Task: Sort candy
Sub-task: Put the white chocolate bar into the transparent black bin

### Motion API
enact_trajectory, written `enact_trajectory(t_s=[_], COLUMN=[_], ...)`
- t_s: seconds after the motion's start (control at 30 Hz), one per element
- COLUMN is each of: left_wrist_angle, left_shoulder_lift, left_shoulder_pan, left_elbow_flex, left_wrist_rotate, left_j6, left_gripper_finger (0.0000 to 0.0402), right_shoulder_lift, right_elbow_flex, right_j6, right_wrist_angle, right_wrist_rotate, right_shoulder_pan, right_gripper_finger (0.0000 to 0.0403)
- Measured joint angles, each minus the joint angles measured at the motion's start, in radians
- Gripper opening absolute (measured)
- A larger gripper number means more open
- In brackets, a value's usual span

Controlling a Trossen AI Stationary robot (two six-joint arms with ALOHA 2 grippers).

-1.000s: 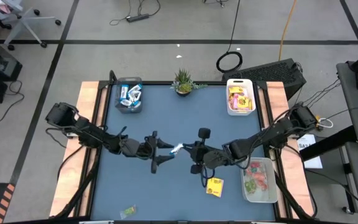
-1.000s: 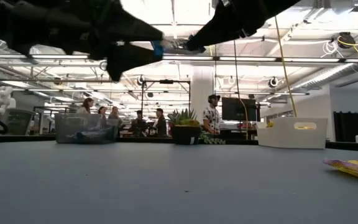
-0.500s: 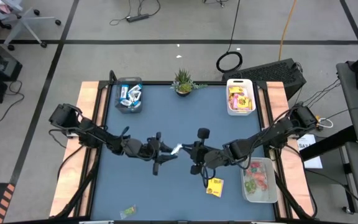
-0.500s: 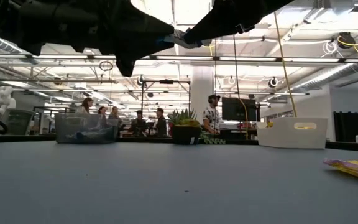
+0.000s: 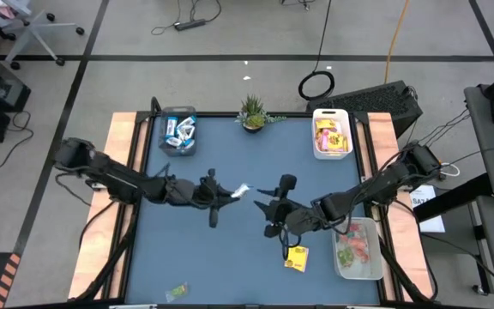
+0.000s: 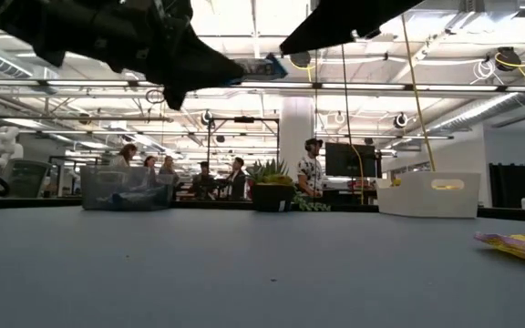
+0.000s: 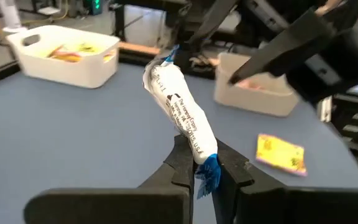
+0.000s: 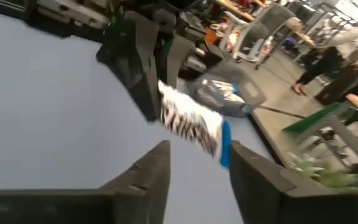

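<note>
— Looking at the left gripper point(image 7: 202, 163), what does it hold?

— It is clenched on one end of a slim blue-and-white bar point(image 7: 180, 113), and the bar sticks out forward past the fingertips, above the middle of the blue table point(image 5: 230, 253).

— And the right gripper point(image 5: 262, 204)?

— Its fingers point(image 8: 146, 163) are released and spread apart. The free end of the bar lies just in front of them, between the two fingers but not touching, as the right wrist view shows.

— Where is the other candy?

— One yellow packet point(image 5: 296, 257) lies on the table near the right gripper. Blue bars fill the clear bin point(image 5: 178, 133) at the far left, yellow packets the white bin point(image 5: 331, 135) at the far right, and red and green pieces the tray point(image 5: 356, 249) beside the right arm. One small piece point(image 5: 177, 293) lies alone at the near edge.
</note>
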Motion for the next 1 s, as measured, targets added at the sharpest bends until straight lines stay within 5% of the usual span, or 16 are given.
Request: enact_trajectory(t_s=[0.23, 0.5, 0.7, 1.0], left_wrist_angle=[-0.450, -1.032, -1.213, -1.270], left_shoulder_lift=[-0.290, -0.552, -0.519, -0.298], left_shoulder_pan=[0.072, 0.336, 0.612, 0.949], left_elbow_flex=[0.000, 0.001, 0.065, 0.139], left_wrist_rotate=[-0.046, -0.112, -0.042, 0.045], left_j6=[0.012, -0.116, -0.077, 0.020], left_gripper_finger=[0.0025, 0.0025, 0.0025, 0.0025], right_shoulder_lift=[-0.069, -0.080, -0.079, -0.079], right_elbow_flex=[0.000, 0.000, 0.000, 0.000], right_j6=[0.024, 0.071, 0.113, 0.115], right_wrist_angle=[-0.087, -0.162, -0.195, -0.222], right_wrist_rotate=[0.030, 0.028, 0.027, 0.025], right_shoulder_pan=[0.030, 0.045, 0.045, 0.045], right_gripper_finger=[0.0186, 0.0159, 0.0121, 0.0078])
